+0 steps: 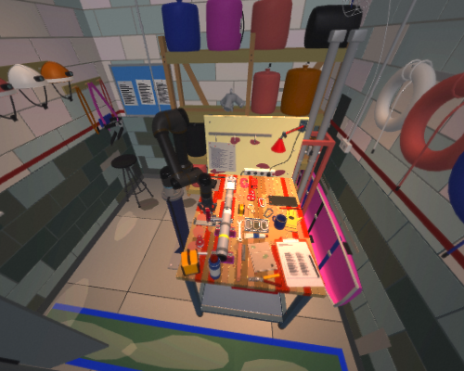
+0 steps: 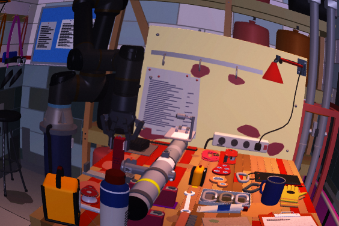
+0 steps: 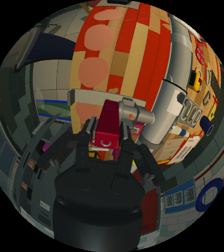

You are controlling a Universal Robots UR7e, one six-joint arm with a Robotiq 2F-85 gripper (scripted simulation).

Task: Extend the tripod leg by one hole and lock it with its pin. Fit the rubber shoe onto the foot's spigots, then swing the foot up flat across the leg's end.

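Note:
The lower part of the red pin handle (image 2: pixel 118 151) is hidden behind the blue-and-white bottle (image 2: pixel 114 196) in the second side camera. The handle (image 3: pixel 107 124) stands upright on a grey side fitting (image 3: pixel 136 114) of the tripod leg (image 2: pixel 157 174). The leg, a grey tube with a yellow band, lies along the bench in purple cradles. My gripper (image 3: pixel 106 130) is closed on the red handle and grips it. At the leg's far end the grey foot plate (image 2: pixel 181 134) hangs out past the tube. A black ribbed pad (image 2: pixel 138 145) lies behind the gripper.
The yellow pegboard (image 2: pixel 223 90) stands along the bench's back edge. A yellow-and-black box (image 2: pixel 60 195) sits at the front left corner. A wrench (image 2: pixel 187 202), chain-link tray (image 2: pixel 224 197), blue mug (image 2: pixel 271 190), carabiners and red discs lie right of the leg.

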